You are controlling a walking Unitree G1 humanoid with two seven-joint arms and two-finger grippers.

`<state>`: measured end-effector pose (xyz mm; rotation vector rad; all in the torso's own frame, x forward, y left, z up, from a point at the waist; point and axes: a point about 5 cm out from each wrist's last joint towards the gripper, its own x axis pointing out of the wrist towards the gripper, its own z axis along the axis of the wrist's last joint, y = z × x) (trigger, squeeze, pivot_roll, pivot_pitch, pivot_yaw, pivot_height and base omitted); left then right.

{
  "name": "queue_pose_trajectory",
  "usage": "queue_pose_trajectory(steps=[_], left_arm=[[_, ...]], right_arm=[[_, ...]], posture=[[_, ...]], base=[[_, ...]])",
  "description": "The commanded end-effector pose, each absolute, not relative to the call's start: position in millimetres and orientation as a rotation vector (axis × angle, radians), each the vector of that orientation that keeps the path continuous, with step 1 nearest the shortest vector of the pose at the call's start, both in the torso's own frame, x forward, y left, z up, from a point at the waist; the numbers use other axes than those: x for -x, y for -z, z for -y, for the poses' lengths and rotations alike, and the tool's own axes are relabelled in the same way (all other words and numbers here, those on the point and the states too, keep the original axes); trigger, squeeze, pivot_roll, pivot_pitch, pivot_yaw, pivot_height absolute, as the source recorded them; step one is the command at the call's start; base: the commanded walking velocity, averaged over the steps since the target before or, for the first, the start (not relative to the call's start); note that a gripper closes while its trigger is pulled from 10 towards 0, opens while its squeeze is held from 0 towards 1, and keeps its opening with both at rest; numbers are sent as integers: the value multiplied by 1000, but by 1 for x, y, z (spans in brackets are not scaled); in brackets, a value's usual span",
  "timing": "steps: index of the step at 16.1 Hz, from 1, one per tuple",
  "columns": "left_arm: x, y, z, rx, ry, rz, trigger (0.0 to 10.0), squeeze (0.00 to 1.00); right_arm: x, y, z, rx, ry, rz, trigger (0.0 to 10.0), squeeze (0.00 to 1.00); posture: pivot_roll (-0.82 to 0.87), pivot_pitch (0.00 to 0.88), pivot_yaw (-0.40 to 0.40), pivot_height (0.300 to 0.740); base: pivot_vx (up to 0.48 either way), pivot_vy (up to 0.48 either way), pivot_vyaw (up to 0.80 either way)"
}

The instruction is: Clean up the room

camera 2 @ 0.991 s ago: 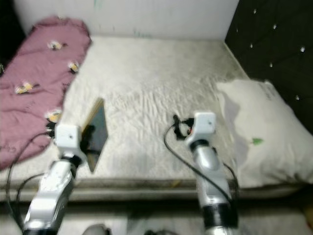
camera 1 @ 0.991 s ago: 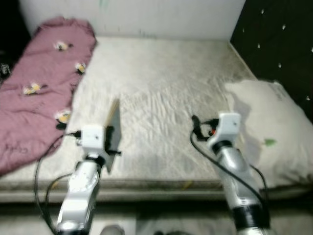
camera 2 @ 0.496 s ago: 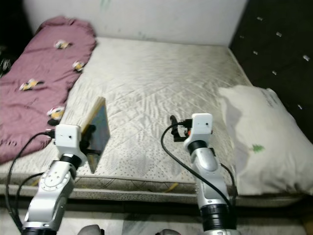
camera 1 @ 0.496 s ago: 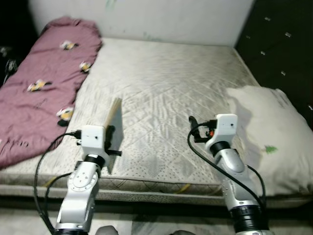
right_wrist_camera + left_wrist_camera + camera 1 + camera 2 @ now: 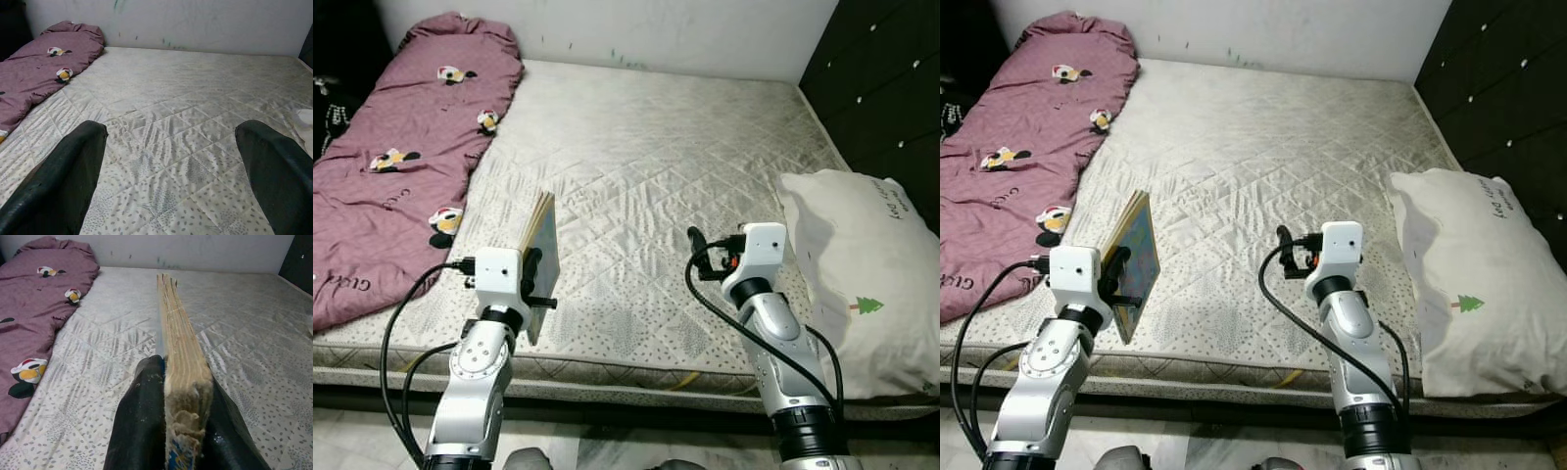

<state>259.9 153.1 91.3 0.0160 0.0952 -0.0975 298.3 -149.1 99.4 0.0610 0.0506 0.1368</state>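
1. Cream quilted mattress (image 5: pixel 656 176), bare of sheets, spanning most of the head views; pale wall (image 5: pixel 636 29) behind its far edge, dark studded headboard (image 5: pixel 891 88) along the robot's right.
2. Maroon blanket (image 5: pixel 391 166) with small cartoon prints, laid lengthwise along the mattress's left side and reaching the far end.
3. White pillow (image 5: pixel 862 274) with a small green tree print, lying on the right side of the mattress, its near end overhanging the front edge.
4. Left gripper (image 5: pixel 534 284), raised above the near left part of the mattress, fingers (image 5: pixel 142 421) pinching the near edge of a book.
5. Book (image 5: pixel 540 257), held on edge and roughly upright, near edge between the fingers, page block pointing up and away; colourful cover (image 5: pixel 1139 264) facing the robot's right in the right eye view; worn, frayed corner visible at the grip in the left wrist view; clear of the mattress surface, just beside the blanket's inner edge as seen from above.
6. Right gripper (image 5: pixel 697 245), held above the near middle of the mattress, well apart from the book and short of the pillow; fingers (image 5: pixel 63 181) spread wide with nothing between them, quilted surface visible through the gap.
7. Silver forearms, each trailing a black cable (image 5: pixel 401 333), rising from the bottom of the head views.
8. Mattress front edge (image 5: pixel 636 372) with piping, directly before the robot; pale floor (image 5: pixel 372 441) below it.
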Motion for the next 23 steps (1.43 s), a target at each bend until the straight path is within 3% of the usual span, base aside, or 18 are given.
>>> queue_pose_trajectory(steps=[1, 4, 15, 23], left_arm=[[-263, -99, -151, -14, 98, -58, 10000, 0], [-262, -99, -151, -18, 100, -58, 10000, 0], [-262, -98, -151, -18, 98, -61, 10000, 0], [-257, -103, -148, 28, 166, -20, 10000, 0]], right_arm=[[-300, -102, 151, -58, -131, -38, 10000, 0], [-298, -103, 150, -41, -149, -26, 10000, 0], [-297, -102, 151, -45, -137, -33, 10000, 0], [-298, -103, 153, -40, -128, -24, 10000, 0]], posture=[[-38, 0, -58, 740], [-38, 0, -60, 740], [-39, 0, -60, 740], [-39, 0, -62, 740]], base=[[0, 0, 0], [0, -401, 533], [0, -468, 0], [70, 0, 0]])
